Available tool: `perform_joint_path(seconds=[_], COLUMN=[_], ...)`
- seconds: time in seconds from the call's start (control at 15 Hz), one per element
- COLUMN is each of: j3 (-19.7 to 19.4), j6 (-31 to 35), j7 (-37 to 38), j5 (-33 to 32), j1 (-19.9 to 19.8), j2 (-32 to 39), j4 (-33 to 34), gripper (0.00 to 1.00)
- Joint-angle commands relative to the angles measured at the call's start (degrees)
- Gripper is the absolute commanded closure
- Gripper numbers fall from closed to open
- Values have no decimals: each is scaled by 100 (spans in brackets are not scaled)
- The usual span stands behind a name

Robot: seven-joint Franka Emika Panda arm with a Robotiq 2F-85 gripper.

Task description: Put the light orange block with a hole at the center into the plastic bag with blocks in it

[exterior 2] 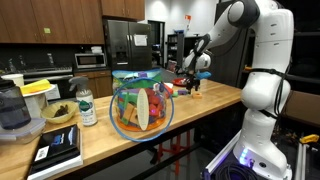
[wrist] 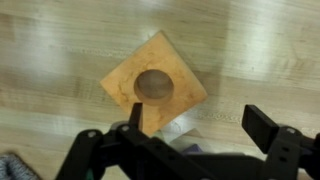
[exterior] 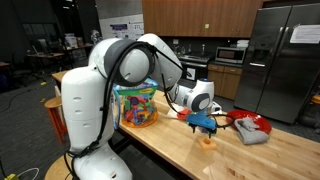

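The light orange block [wrist: 152, 82] lies flat on the wooden table, its round hole facing up; it also shows as a small orange piece in an exterior view [exterior: 208, 141]. My gripper [wrist: 196, 122] hangs just above it with jaws open and empty, one fingertip over the block's near corner. In both exterior views the gripper [exterior: 204, 124] [exterior 2: 190, 84] points down at the table. The plastic bag [exterior: 137, 106] [exterior 2: 141, 104], clear with a bluish rim and full of many-coloured blocks, stands on the table away from the gripper.
A red bowl with grey cloth [exterior: 249, 128] sits beyond the gripper. Small blocks [exterior 2: 168, 88] lie near the bag. A bottle [exterior 2: 87, 108], a bowl [exterior 2: 58, 114] and a book [exterior 2: 60, 147] stand at the table's near left end. The robot base [exterior: 90, 120] is beside the bag.
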Motion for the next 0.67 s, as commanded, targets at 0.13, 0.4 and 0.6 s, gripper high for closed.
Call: perform_joint_path(seconds=[0.13,0.4,0.6], j3=[166,205,193], j6=[-194,-240,-115], j7=[62,18,104], j5=[-223,-187,-189], j1=[-53,-66,-71], j2=[-69,-5,74], j4=[-66,-31,5], gripper=[0,0,0])
